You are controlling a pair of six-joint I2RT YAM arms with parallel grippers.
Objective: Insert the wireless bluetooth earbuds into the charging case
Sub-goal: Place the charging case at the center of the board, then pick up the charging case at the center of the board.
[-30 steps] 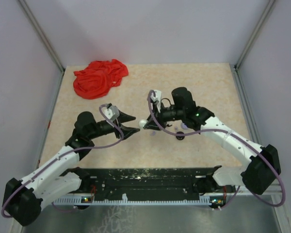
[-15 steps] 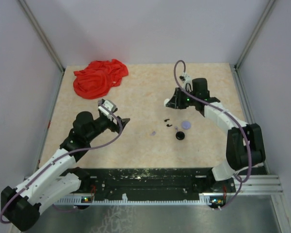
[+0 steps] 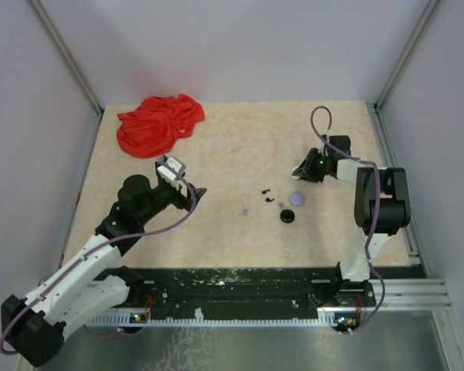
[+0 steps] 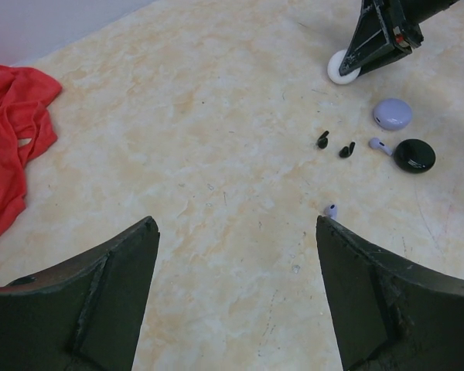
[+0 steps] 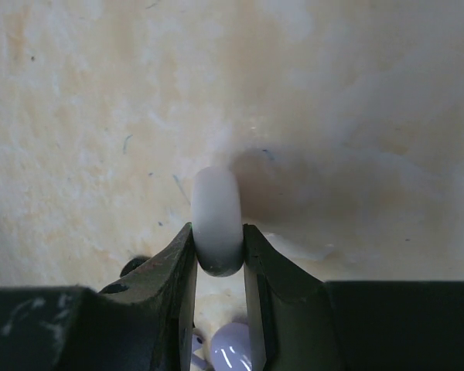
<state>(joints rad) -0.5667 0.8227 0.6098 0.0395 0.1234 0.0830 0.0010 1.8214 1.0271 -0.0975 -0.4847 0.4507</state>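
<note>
The beige marbled table [image 3: 232, 147] fills the middle of the overhead view. The left arm [image 3: 85, 263] reaches up from the lower left corner, and the right arm [image 3: 375, 201] stands folded at the right edge. A crumpled red cloth [image 3: 158, 124] lies in the upper left of the table, well apart from everything else. In the left wrist view it shows at the left edge.

The left gripper [image 3: 193, 199] hangs left of centre with its jaws spread wide and nothing between them. In its own camera the two dark fingers [image 4: 100, 294] frame bare table. The right gripper [image 3: 304, 171] sits right of centre, pinched narrow around a white round case [image 5: 216, 220] held on edge between its fingers [image 5: 174, 270]. In the left wrist view that case appears at the upper right, down at the table surface. Whether it touches the table cannot be told.

Below it in that view lie a lavender case [image 4: 392, 114] and, just beneath, a black case [image 4: 414, 155], near each other. The earbuds are loose on the table, none in a case. Two black earbuds [image 4: 322, 139] lie side by side left of the cases. A pale earbud [image 4: 379, 145] lies just beside the black case. A lavender earbud [image 4: 331, 209] lies alone lower down, nearer the centre of the frame.
</note>
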